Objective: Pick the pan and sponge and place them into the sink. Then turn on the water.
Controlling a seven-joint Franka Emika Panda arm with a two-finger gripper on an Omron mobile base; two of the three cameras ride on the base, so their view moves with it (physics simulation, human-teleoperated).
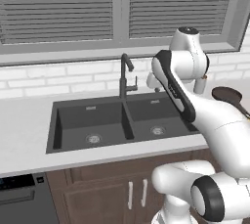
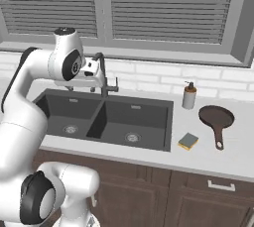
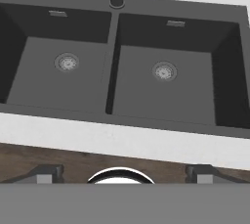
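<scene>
Base views flank the arm, facing the sink from behind; hand view looks down closer.

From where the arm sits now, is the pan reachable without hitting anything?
Probably yes. The pan lies in the open on the counter right of the sink, handle toward the front. The gripper is open above the sink. The sponge and soap bottle stand apart from it.

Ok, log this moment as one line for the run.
end effector: open, above sink front | pan: on counter, right of sink | sponge: on counter | basins: empty | faucet: no water running
</scene>
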